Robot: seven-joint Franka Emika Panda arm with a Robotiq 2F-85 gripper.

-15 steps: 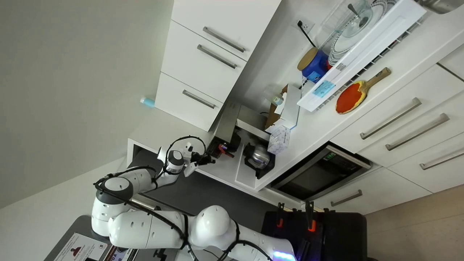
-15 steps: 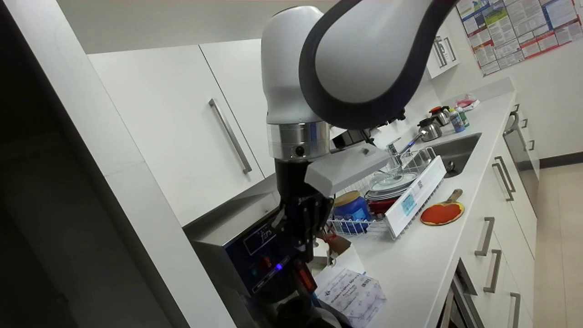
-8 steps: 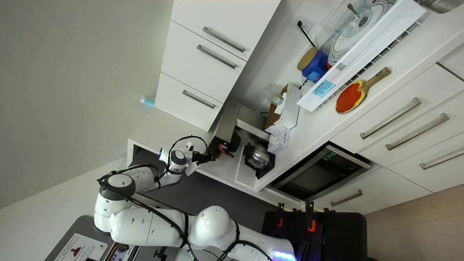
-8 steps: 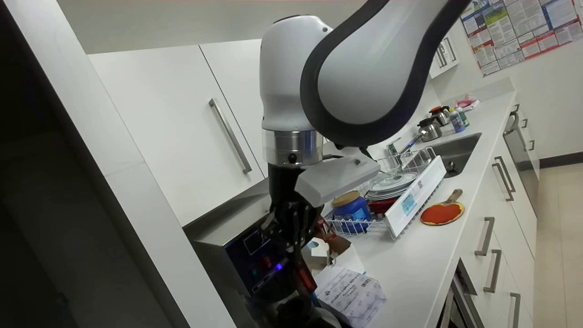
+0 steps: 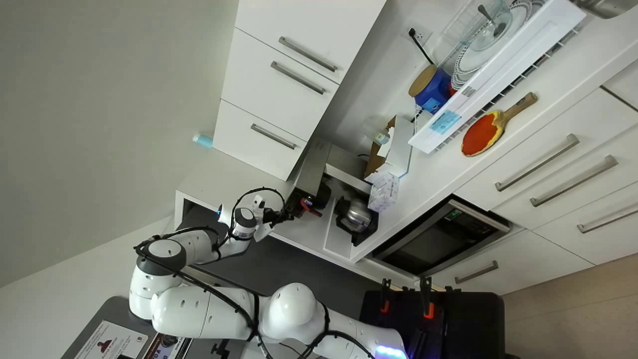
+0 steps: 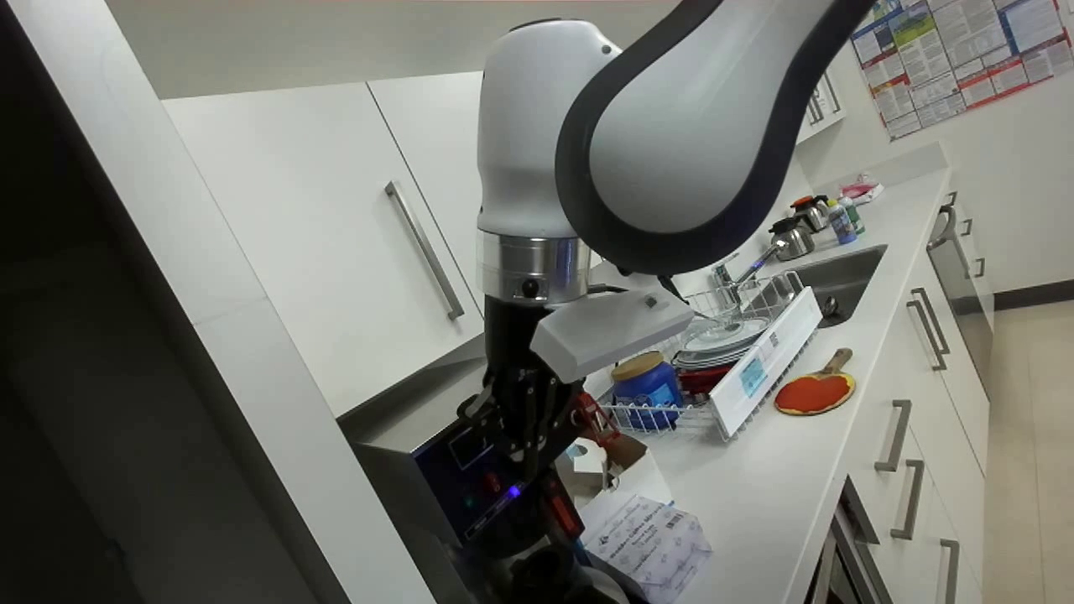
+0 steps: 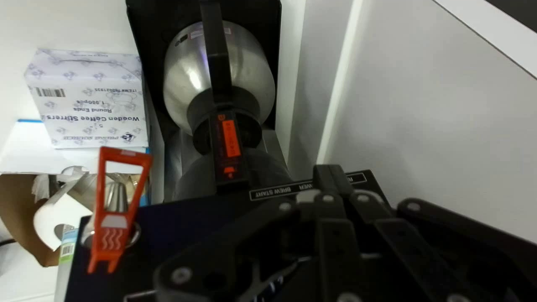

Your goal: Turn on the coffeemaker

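Beneath smooth white cabinets (image 5: 279, 75), on the pale counter (image 6: 730, 470), stands the coffeemaker (image 6: 445, 478), a boxy machine with dull metal sides and a glossy dark front panel (image 7: 180, 222) set with a small red fitting (image 6: 491, 482). Below the panel sits a rounded steel pot (image 7: 182, 75), polished bright, its straight black handle (image 7: 219, 71) carrying an orange-red label (image 7: 230, 138). Near it rest a crisp white carton (image 7: 88, 113) of wooden coffee stirrers and an open cardboard box (image 7: 25, 226), white outside and brown within. A flat red plastic lever (image 7: 111, 239) with a hollow loop and wavy pale lines juts from the machine.

White with dark grey bands and a black cable, the arm (image 5: 284, 306) stretches along the bottom of an exterior view, folds back and reaches toward the panel. Its wrist (image 6: 537, 260) hangs nearly upright, the gripper (image 7: 332, 178) pointing down. The slim black fingers (image 7: 322, 178) are closed together, gripping nothing; they cover part of the lettered strip (image 7: 272, 193) reading BREW START, and whether they touch the panel cannot be told.
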